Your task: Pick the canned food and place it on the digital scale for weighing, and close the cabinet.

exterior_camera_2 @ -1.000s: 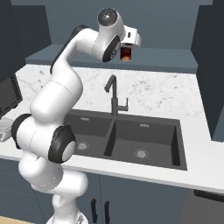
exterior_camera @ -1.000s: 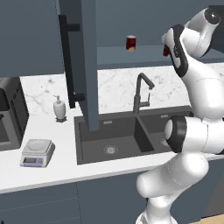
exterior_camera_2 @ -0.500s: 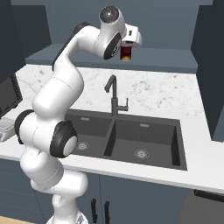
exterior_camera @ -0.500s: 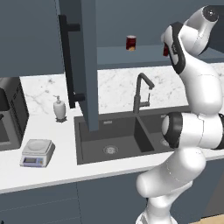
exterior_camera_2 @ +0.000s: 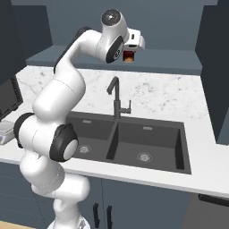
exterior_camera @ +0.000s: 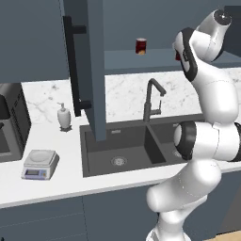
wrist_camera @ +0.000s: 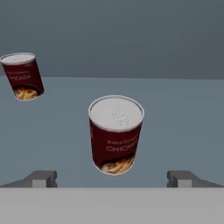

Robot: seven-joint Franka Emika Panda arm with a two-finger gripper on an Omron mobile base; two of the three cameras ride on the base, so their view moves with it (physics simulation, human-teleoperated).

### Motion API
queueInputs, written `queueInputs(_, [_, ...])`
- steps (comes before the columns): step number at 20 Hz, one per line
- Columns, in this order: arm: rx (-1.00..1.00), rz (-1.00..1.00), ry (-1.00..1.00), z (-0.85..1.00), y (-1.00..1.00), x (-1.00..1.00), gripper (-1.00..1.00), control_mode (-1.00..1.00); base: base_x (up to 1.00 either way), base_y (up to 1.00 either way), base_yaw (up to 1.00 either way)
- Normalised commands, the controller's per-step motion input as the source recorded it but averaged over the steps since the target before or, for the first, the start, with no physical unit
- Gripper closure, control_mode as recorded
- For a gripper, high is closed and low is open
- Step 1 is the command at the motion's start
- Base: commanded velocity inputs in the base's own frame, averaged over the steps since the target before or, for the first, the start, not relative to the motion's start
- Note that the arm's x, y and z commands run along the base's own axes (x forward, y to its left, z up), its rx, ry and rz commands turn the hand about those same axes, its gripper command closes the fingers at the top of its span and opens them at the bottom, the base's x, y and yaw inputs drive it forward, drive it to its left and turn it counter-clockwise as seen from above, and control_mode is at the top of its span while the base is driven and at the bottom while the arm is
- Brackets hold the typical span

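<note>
The canned food (wrist_camera: 116, 135), dark red with a pale silvery top, stands upright on the open cabinet's shelf, centred just ahead of my gripper (wrist_camera: 113, 178). The gripper is open, its fingertips (wrist_camera: 41, 178) wide to either side and clear of the can. From the right base view the can (exterior_camera_2: 129, 57) sits right below my hand. In the left base view my arm hides most of it (exterior_camera: 178, 55). The cabinet door (exterior_camera: 96, 70) with its black bar handle (exterior_camera: 73, 61) stands swung open. The digital scale (exterior_camera: 40, 164) rests on the counter at the left, platform bare.
A second dark-red can (exterior_camera: 140, 46) stands further left on the same shelf (wrist_camera: 22, 76). A soap dispenser (exterior_camera: 64, 116) stands behind the scale. The dark double sink (exterior_camera: 122, 150) and black faucet (exterior_camera: 153, 99) lie below the shelf. Another open door (exterior_camera_2: 214, 67) hangs at the right.
My upper arm links have shifted slightly while the hand stays at the can on the shelf. The jaws stay open and neither can has moved.
</note>
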Motion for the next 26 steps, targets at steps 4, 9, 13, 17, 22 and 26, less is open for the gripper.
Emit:
queueInputs(4, [-0.01,0.00,0.00,0.00,0.00,0.24,-1.00,-1.00,0.00,0.00,0.00])
queueInputs(9, [0.00,0.00,0.00,-0.01,0.00,0.31,-1.00,-1.00,0.00,0.00,0.00])
queueInputs(13, [0.00,0.00,0.00,0.00,-0.01,0.28,-1.00,-1.00,0.00,0.00,0.00])
queueInputs(17, [0.00,0.00,0.00,0.00,-0.13,0.15,-1.00,-1.00,0.00,0.00,0.00])
queueInputs(22, [0.00,0.00,0.02,-0.08,-0.16,0.11,-1.00,-1.00,0.00,0.00,0.00])
queueInputs(26, [0.00,0.00,0.00,-0.36,0.00,0.26,-1.00,-1.00,0.00,0.00,0.00])
